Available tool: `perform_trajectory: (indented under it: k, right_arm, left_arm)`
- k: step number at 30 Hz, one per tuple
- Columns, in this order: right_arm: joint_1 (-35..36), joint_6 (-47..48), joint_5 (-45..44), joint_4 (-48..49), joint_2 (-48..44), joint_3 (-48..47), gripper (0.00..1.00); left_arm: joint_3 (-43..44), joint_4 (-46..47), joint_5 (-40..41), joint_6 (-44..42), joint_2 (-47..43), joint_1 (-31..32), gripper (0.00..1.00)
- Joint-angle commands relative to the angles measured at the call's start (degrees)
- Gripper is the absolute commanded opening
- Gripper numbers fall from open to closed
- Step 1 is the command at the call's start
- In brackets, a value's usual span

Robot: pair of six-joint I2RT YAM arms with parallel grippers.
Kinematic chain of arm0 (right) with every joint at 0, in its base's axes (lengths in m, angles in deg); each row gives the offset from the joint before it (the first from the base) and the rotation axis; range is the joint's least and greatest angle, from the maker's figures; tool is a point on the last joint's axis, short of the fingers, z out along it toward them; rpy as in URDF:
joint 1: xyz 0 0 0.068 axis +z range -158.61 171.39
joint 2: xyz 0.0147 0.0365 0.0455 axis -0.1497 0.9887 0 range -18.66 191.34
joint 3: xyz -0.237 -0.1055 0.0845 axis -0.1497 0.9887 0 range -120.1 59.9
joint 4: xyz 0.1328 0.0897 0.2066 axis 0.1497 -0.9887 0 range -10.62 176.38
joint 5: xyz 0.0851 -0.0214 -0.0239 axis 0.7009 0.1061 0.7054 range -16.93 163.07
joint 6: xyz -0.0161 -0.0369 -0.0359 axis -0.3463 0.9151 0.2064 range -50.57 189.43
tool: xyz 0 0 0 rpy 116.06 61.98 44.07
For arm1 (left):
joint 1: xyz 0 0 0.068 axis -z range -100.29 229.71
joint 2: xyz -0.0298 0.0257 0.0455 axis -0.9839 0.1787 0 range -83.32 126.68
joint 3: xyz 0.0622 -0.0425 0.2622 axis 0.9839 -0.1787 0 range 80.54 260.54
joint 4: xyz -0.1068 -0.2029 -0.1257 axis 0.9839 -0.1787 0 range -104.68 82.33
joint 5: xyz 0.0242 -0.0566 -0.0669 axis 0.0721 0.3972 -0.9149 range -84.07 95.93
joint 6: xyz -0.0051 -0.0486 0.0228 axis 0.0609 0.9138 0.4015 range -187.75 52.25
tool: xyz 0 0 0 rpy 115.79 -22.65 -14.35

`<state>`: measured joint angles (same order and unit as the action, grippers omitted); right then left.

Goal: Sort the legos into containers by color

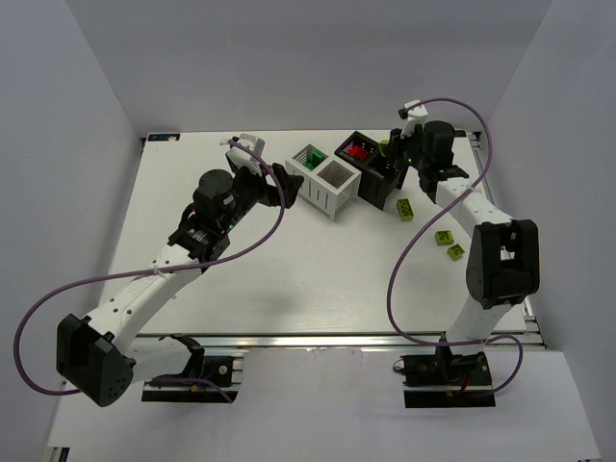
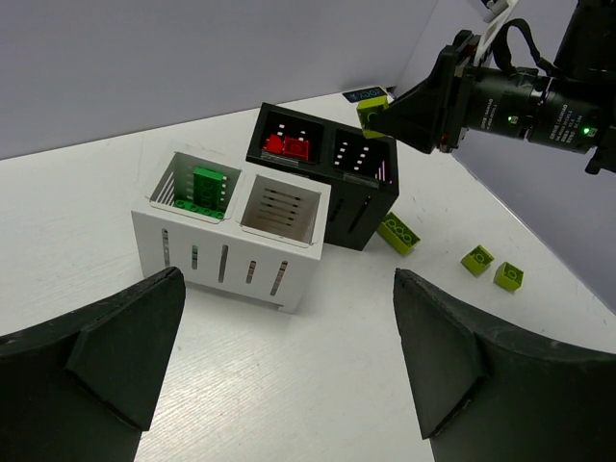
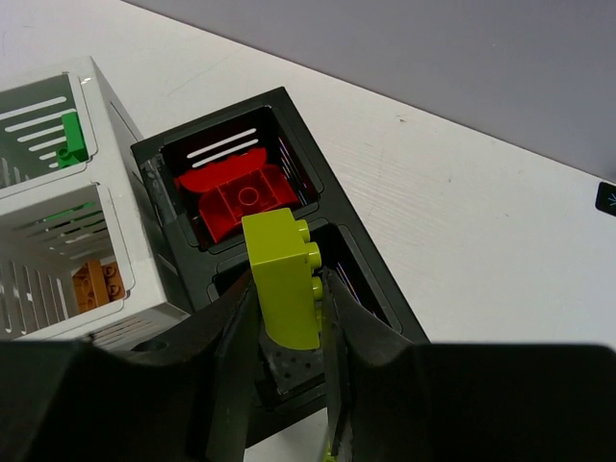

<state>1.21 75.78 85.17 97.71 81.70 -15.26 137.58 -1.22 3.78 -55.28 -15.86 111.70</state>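
Observation:
My right gripper [image 3: 287, 289] is shut on a yellow-green brick [image 3: 281, 277] and holds it above the black bin [image 3: 289, 125], over its empty near cell; the brick also shows in the left wrist view [image 2: 371, 108]. The bin's far cell holds red bricks [image 3: 239, 197]. The white bin [image 1: 324, 180] holds dark green bricks [image 2: 204, 185] in one cell and an orange-brown plate [image 3: 94, 283] in the other. Three yellow-green bricks [image 1: 406, 208] [image 1: 444, 237] [image 1: 456, 252] lie on the table right of the bins. My left gripper [image 2: 279, 356] is open and empty, in front of the white bin [image 2: 231, 241].
The two bins stand side by side at the back middle of the white table [image 1: 289, 269]. Grey walls close in the back and sides. Purple cables loop from both arms.

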Motion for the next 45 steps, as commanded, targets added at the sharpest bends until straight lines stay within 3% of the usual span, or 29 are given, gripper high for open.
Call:
perform_trajectory:
  k: [1, 8, 18, 23, 28, 32, 35, 38, 41, 45]
  right_arm:
    - [-0.16, 0.94, -0.76, 1.59, 1.33, -0.69, 0.18]
    - [-0.07, 1.65, -0.76, 0.18, 2.56, -1.57, 0.27]
    - [-0.42, 2.18, 0.21, 0.09, 1.25, -1.13, 0.50]
    - [-0.60, 2.44, 0.38, -0.35, 0.46, -1.13, 0.52]
    - [-1.03, 10.93, -1.37, -0.52, -6.47, 2.10, 0.54]
    - [-6.72, 9.40, -0.34, 0.62, -13.24, 6.68, 0.89]
    - [-12.87, 4.11, 5.72, -5.42, -15.80, 5.99, 0.89]
    - [-14.83, 6.64, 2.61, -17.37, -16.76, 4.23, 0.89]
    - [-15.70, 5.10, -4.87, -19.42, -19.66, 10.52, 0.89]
    - [-19.05, -0.87, -1.82, -18.46, -26.86, 19.66, 0.89]
  left_arm:
    - [0.01, 0.31, -0.75, -0.52, -0.84, -0.26, 0.98]
    - [0.01, 0.31, -0.92, -0.43, -1.02, -0.26, 0.98]
    - [0.01, 0.40, -1.10, -0.25, -1.02, -0.26, 0.98]
    - [0.01, 0.40, -1.19, -0.25, -1.10, -0.26, 0.98]
    - [0.09, 0.40, -1.54, 0.01, -1.45, -0.26, 0.98]
    - [0.01, 0.57, -1.28, 0.10, -1.98, -0.26, 0.98]
    - [-0.17, 0.57, -1.10, 0.10, -2.33, -0.26, 0.98]
    - [-0.17, 0.75, -1.45, 0.19, -2.77, -0.26, 0.98]
    - [-0.26, 0.75, -1.36, 0.19, -2.95, -0.26, 0.98]
    - [-0.35, 0.66, -0.66, -0.16, -2.43, -0.26, 0.98]
